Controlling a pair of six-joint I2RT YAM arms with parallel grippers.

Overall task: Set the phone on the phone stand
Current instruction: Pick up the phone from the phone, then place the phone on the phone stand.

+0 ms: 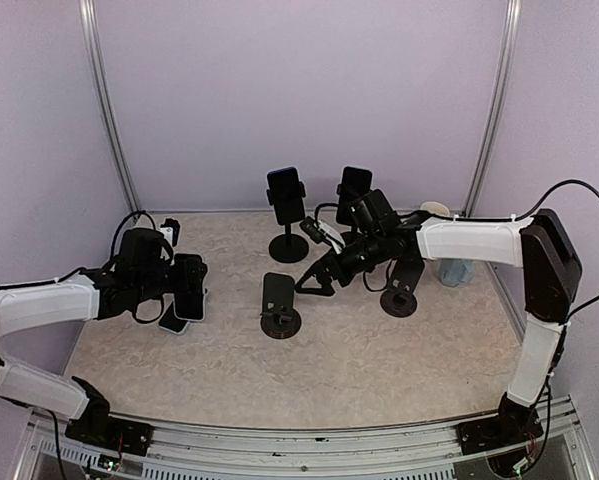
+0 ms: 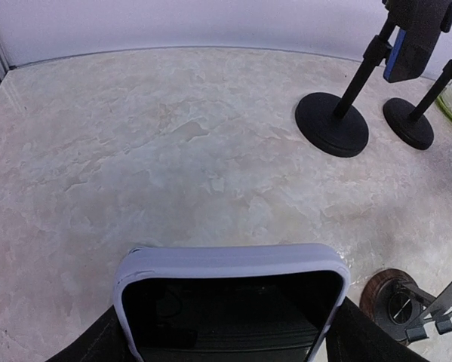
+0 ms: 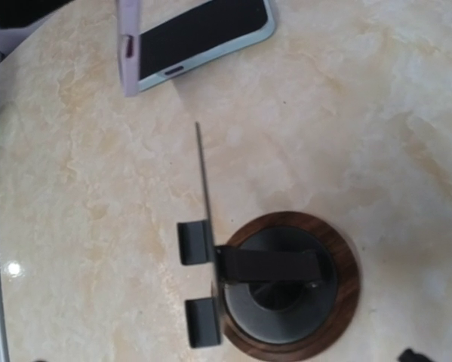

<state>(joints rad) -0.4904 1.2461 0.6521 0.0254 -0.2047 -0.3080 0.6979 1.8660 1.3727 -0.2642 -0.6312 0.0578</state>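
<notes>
- Risk: the lavender-cased phone (image 2: 229, 298) could miss the two small lip hooks of the wood-based phone stand (image 3: 286, 286) and slide off, since the thin back plate leaves little margin.
- Risk: the right gripper (image 1: 314, 282) hangs just beside the stand, so the arms could clash or tip it.
- Left gripper (image 1: 187, 288): clamped on the phone's long edges, off the table (image 2: 173, 151), above a second phone (image 3: 203, 34) and left of the stand.
- Right gripper: jaws fully spread, empty.
</notes>
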